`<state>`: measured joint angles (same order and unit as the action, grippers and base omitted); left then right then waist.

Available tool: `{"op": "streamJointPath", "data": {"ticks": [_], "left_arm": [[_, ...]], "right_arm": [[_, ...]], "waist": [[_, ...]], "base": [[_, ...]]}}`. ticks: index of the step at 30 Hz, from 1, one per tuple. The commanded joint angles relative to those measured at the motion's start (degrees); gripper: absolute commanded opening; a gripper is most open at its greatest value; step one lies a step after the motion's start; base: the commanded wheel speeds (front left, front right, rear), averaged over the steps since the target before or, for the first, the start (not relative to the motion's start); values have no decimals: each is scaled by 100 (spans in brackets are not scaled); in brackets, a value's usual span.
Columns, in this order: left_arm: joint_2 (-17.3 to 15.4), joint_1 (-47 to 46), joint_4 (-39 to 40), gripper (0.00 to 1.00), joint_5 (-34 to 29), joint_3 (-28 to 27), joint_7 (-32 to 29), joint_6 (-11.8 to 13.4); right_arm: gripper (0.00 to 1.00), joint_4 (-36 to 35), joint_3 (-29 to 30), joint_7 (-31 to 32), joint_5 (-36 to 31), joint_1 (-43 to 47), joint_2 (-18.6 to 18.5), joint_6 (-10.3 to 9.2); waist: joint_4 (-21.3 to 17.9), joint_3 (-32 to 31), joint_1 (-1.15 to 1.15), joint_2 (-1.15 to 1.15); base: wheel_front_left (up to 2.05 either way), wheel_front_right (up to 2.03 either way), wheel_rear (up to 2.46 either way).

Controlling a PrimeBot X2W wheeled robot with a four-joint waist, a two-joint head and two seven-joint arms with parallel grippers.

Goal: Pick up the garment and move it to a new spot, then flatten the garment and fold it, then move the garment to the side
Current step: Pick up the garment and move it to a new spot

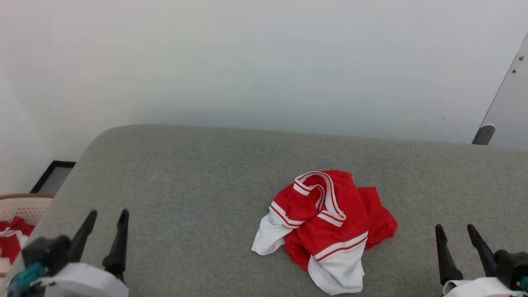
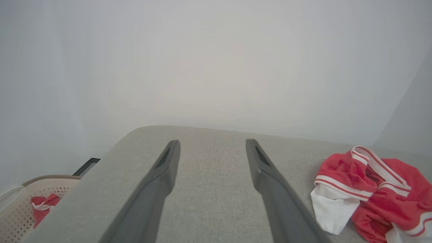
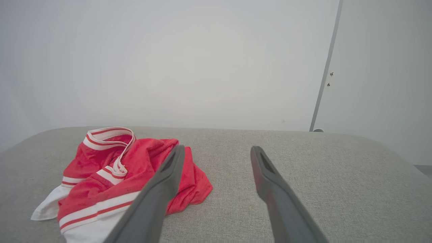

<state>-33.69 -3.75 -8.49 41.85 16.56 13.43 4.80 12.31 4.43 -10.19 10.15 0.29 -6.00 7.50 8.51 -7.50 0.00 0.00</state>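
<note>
The garment [image 1: 326, 227] is a crumpled bright-red heap with white panels and striped trim, lying on the grey cushioned surface [image 1: 198, 181] right of centre. It also shows at the right edge of the left wrist view as the garment [image 2: 374, 192], and at the lower left of the right wrist view as the garment [image 3: 121, 175]. My left gripper [image 1: 106, 216] [image 2: 212, 143] stands open at the lower left, well apart from the cloth. At the lower right my right gripper [image 1: 456, 230] [image 3: 217, 150] is open too, just right of the heap, holding nothing.
A beige perforated laundry basket [image 1: 22, 206] [image 2: 20, 206] with red-and-white cloth sits off the surface's left edge. A pale wall rises behind. A grey panel with a post [image 1: 484, 134] stands at the far right. Bare cushion lies left of the heap.
</note>
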Motion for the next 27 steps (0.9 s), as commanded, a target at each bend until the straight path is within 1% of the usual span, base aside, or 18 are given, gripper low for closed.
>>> {"op": "streamJointPath", "data": {"ticks": [1, 5, 13, 21, 24, 27], "left_arm": [[-5, 135, 45, 100, -23, -73, 63, 39], [8, 424, 133, 100, -30, -269, 125, 130], [66, 739, 271, 100, -106, -574, 172, 116], [136, 783, 296, 100, -196, -642, 177, 70], [105, 760, 311, 100, -237, -588, 175, 12], [48, 616, 404, 100, -263, -491, 33, -52]], "right_arm": [[100, -3, 29, -42, 31, 55, -20, -2], [100, -6, 78, -66, 48, 145, -6, -2], [100, -66, 126, -25, 2, 199, 63, -2], [100, -83, 63, -11, 15, 174, 72, -2], [100, -90, 28, -9, 40, 145, 48, -2], [100, -119, -2, 0, 50, 87, 14, -2]], "waist": [[36, -25, 0, 0], [82, -39, 0, 0], [158, -49, 0, 0], [157, -47, 0, 0], [122, -27, 0, 0], [49, 22, 0, 0]], "base": [[0, 0, 0], [0, 0, 0], [0, 0, 0], [0, 0, 0], [0, 0, 0], [0, 0, 0]]}}
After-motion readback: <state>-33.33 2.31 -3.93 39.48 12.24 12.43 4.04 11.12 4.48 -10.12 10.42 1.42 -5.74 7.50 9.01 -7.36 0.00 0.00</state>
